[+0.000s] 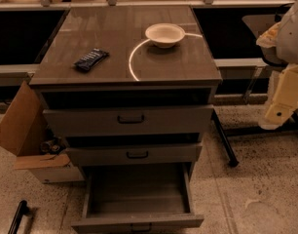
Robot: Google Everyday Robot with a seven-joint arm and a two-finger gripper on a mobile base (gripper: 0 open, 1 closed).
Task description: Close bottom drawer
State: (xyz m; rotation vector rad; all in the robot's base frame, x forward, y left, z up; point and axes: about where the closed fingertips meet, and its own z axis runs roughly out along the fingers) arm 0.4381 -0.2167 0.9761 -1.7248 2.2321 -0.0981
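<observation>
The bottom drawer (138,191) of the grey-brown cabinet (129,69) is pulled far out toward me. Its plain grey inside is empty. Its short front panel (105,223) lies at the lower edge of the view, with a small dark handle (140,226) at its centre. My gripper (279,112), cream-coloured, hangs on the arm at the right edge, well right of the cabinet and above the drawer's level. It touches nothing.
The top drawer (129,120) and middle drawer (136,154) stand slightly ajar. A white bowl (164,34) and a dark packet (91,59) lie on the cabinet top. An open cardboard box (27,130) stands left of the cabinet. A black slanted leg (224,140) is to the right.
</observation>
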